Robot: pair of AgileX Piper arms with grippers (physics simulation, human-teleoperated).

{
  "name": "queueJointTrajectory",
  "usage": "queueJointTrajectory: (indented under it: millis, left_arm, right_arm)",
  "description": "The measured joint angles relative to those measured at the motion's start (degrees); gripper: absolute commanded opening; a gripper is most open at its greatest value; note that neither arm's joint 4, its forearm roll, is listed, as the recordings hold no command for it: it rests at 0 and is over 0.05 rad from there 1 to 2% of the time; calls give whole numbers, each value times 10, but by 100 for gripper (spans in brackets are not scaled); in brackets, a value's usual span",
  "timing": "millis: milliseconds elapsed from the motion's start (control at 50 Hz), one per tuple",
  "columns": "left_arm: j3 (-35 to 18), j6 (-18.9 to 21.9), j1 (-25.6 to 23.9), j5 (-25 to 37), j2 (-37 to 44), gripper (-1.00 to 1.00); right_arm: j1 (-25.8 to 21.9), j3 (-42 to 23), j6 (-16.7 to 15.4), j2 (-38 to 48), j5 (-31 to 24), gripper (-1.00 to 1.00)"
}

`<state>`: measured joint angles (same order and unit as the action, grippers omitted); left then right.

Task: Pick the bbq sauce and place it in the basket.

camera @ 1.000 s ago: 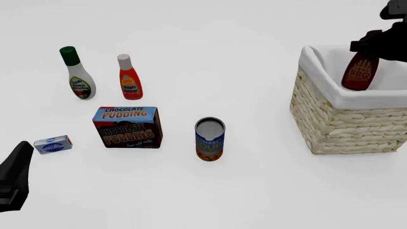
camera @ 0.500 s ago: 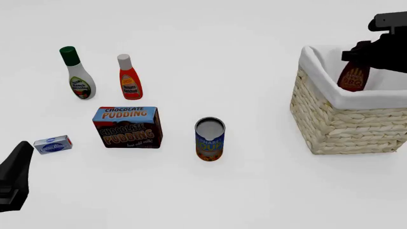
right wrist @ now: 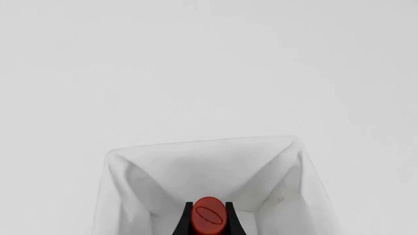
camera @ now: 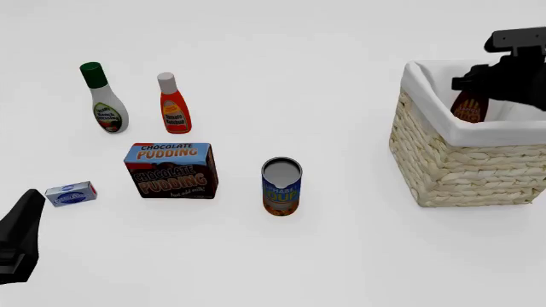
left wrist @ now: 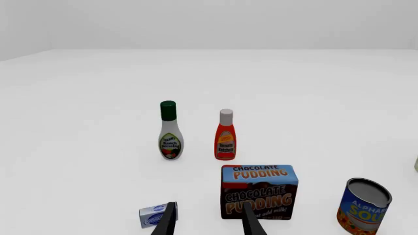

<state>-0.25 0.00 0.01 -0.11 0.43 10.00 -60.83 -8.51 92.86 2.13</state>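
The bbq sauce (camera: 469,109), a dark reddish-brown bottle with a yellowish label, hangs inside the basket (camera: 461,167), its lower part hidden behind the white-lined rim. My right gripper (camera: 474,82) is shut on its neck. In the right wrist view the dark red cap (right wrist: 209,215) sits between the fingers (right wrist: 184,221), above the basket's white lining (right wrist: 202,171). My left gripper (left wrist: 207,224) is open and empty, low near the table's front left; it also shows in the front view (camera: 22,236).
A white bottle with a green cap (camera: 103,99) and an orange-red bottle with a white cap (camera: 174,105) stand at the back left. A chocolate pudding box (camera: 171,170), a small blue-white box (camera: 71,193) and a soup can (camera: 282,187) stand nearer.
My right gripper has lowered the bbq sauce deeper into the basket. The left arm has not moved.
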Motion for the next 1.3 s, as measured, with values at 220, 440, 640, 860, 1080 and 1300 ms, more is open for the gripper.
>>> queueJointTrajectory:
  millis: [220, 440, 640, 860, 1080, 1300]
  left_arm:
    - [0, 0, 0, 0, 0, 100]
    - [0, 0, 0, 0, 0, 100]
    - [0, 0, 0, 0, 0, 100]
    - [0, 0, 0, 0, 0, 100]
    - [0, 0, 0, 0, 0, 100]
    - [0, 0, 0, 0, 0, 100]
  right_arm:
    - [3, -1, 1, 12, 5, -100]
    - [5, -4, 4, 14, 6, 100]
    - [5, -5, 5, 10, 4, 100]
    - [4, -9, 6, 3, -1, 100]
    - [2, -16, 5, -8, -10, 100]
    - [0, -24, 4, -26, -24, 100]
